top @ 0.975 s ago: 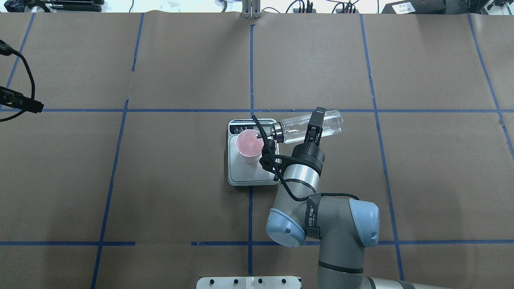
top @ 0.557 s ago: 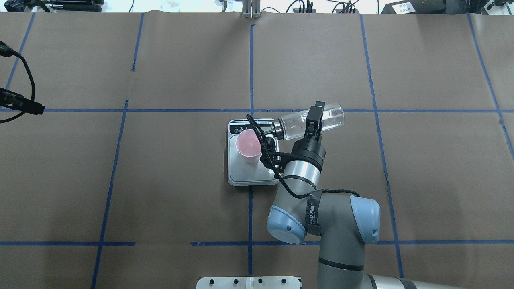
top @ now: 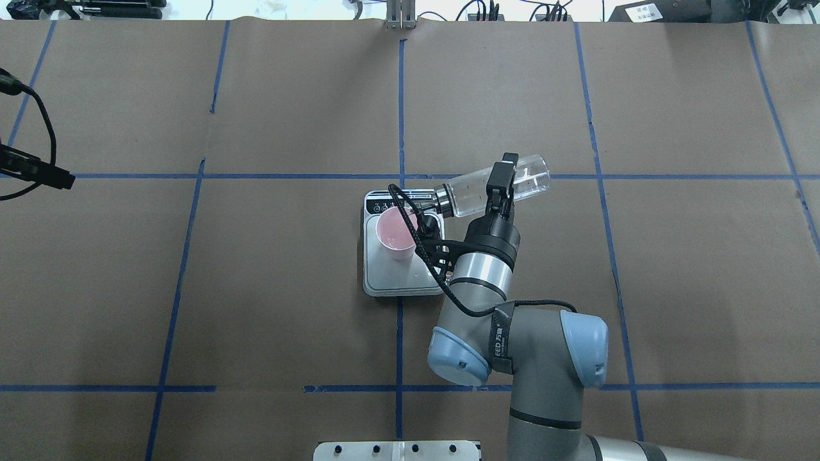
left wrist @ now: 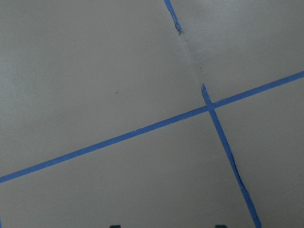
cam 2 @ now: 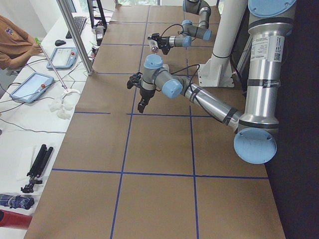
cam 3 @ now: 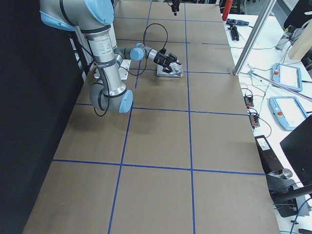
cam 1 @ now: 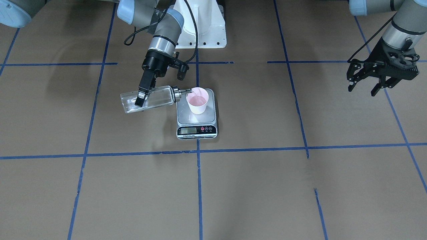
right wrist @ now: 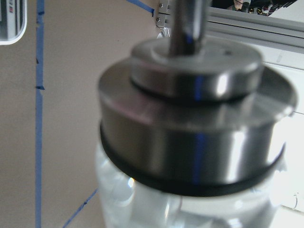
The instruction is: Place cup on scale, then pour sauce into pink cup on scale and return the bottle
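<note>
My right gripper (top: 499,184) is shut on the clear glass bottle (top: 519,182), which lies nearly level above the table. Its silver cap (right wrist: 194,109) fills the right wrist view. The spout (cam 1: 186,91) reaches the rim of the pink cup (cam 1: 197,101). The cup stands upright on the silver platform of the scale (cam 1: 186,116), also seen from overhead (top: 400,275). Clear sauce (cam 1: 156,100) shows inside the bottle. My left gripper (cam 1: 365,87) is open and empty, far off at the table's side, above bare paper.
Brown paper with a blue tape grid (top: 400,109) covers the table. The robot's white base plate (cam 1: 200,30) is at the near edge. A black cable (top: 442,269) hangs from the right wrist over the scale. A side bench with tablets (cam 2: 30,87) and a person lies beyond the far edge.
The right gripper has turned and raised the bottle a little; the spout stayed near the cup's rim. The left gripper barely moved.
</note>
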Action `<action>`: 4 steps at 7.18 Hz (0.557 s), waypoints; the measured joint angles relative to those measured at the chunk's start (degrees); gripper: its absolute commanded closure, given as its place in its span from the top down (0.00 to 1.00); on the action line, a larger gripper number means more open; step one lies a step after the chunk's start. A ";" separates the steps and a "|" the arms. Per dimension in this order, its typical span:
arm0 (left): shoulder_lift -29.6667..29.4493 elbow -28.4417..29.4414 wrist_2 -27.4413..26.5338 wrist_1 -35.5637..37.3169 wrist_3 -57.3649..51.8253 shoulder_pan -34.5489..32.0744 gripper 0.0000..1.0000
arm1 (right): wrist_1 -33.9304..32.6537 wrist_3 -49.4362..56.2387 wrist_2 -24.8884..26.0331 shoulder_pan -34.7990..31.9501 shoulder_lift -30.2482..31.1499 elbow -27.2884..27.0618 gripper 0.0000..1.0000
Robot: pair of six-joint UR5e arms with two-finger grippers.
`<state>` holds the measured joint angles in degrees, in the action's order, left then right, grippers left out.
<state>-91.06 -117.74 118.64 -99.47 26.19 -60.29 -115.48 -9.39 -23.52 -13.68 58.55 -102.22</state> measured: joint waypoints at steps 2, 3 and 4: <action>0.00 0.15 0.08 -0.02 0.02 0.04 0.73 | 0.00 2.33 1.16 -0.08 0.20 -0.06 0.00; -0.04 0.25 0.09 -0.02 0.06 0.07 0.73 | 0.00 3.43 1.35 -0.11 0.21 -0.18 0.00; -0.07 0.28 0.09 -0.02 0.08 0.07 0.73 | 0.00 4.37 1.67 -0.14 0.29 -0.33 0.00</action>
<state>-91.13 -117.46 118.74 -99.49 26.27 -60.22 -115.49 -5.02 -21.85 -13.82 58.84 -102.55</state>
